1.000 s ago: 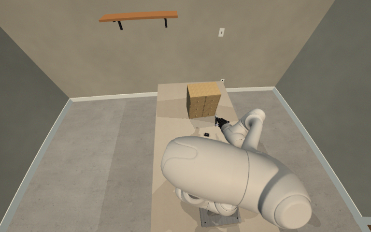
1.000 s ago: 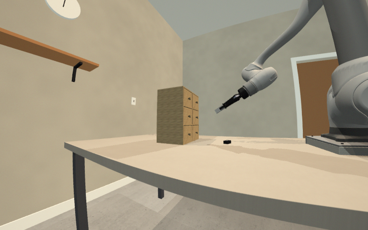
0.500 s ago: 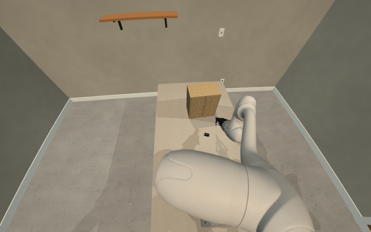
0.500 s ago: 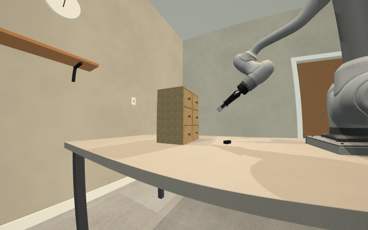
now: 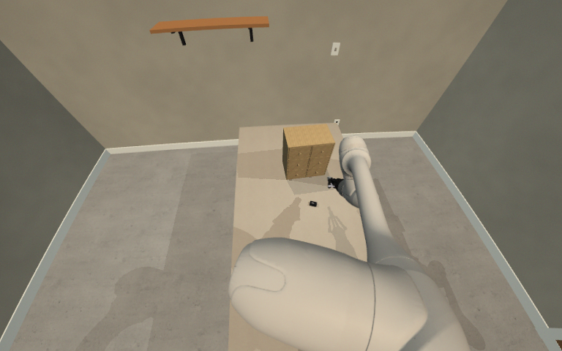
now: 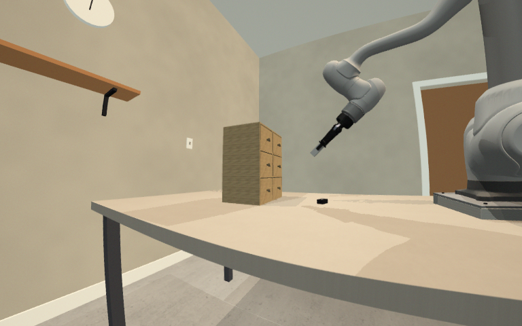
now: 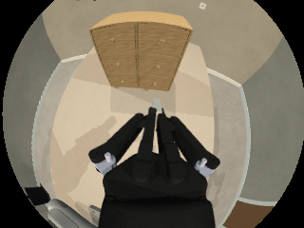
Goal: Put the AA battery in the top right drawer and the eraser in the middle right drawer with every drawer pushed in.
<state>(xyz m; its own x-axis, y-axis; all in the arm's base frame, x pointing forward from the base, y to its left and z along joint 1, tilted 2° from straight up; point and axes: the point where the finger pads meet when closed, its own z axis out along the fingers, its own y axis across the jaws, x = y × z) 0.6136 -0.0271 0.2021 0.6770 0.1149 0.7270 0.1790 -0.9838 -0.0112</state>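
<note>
The small wooden chest [image 5: 308, 135] [image 6: 240, 165] [image 7: 137, 57] stands upright at the back of the table, with two columns of three drawers. The right top drawer [image 5: 321, 152], right middle drawer [image 5: 318, 163] and the other drawers look flush with the front. My gripper [image 5: 331, 183] [image 6: 315, 151] [image 7: 156, 104] is shut with nothing seen between its pale fingertips. It points obliquely down, above the table in front of the chest, off its right side and clear of the knobs. I cannot make out the AA battery or the eraser in any view.
A small black block-like thing [image 5: 313, 203] [image 6: 322, 201] lies on the table [image 5: 257, 195] [image 6: 231, 233] in front of the chest. A wall shelf [image 5: 214, 23] [image 6: 45, 60] is high up at the left. The arm's large links cover the table's near part in the top view.
</note>
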